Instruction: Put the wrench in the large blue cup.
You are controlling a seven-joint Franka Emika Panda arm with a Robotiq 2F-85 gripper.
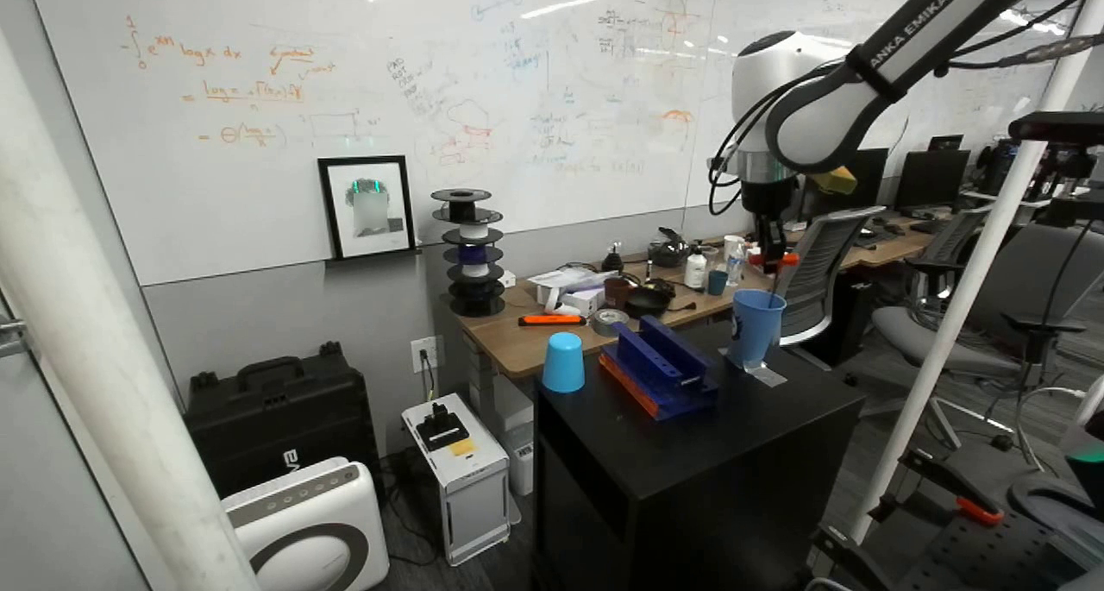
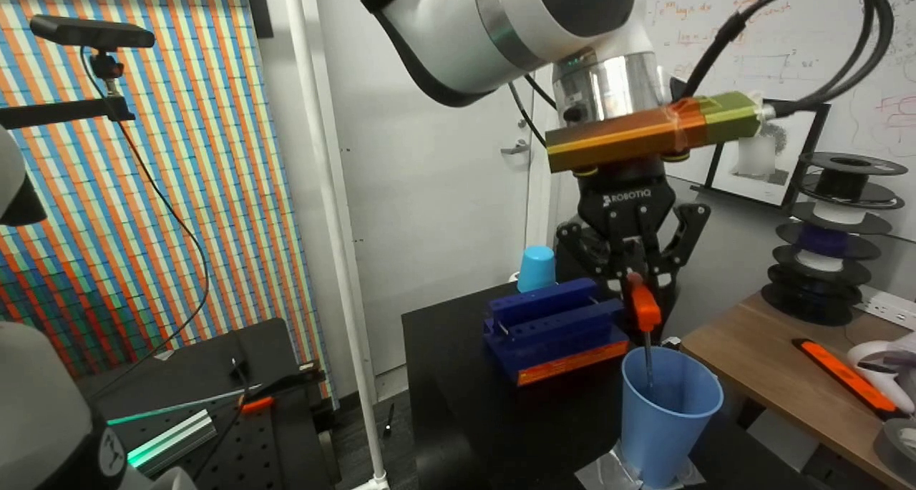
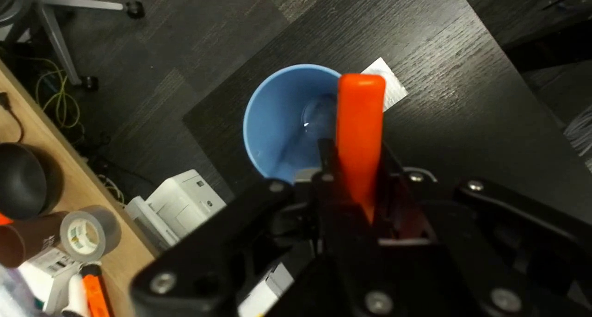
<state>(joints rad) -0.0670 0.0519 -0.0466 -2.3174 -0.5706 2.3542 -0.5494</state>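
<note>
Wood-grained black cabinet (image 3: 444, 122); black, jointed gripper (image 2: 639, 284); smooth, tapered plastic large blue cup (image 2: 662, 433), at 6 o'clock from the gripper in both exterior views; wrench (image 2: 646, 310) with glossy orange handle (image 3: 360, 127) clamped between the fingers (image 3: 327, 158), its slender metal shaft (image 2: 648, 358) pointing to 6 o'clock at the cup's mouth

Large blue cup (image 2: 665, 433) gapes upward; dark blue rack (image 2: 552, 330) near — seemingly a gap between.
</note>
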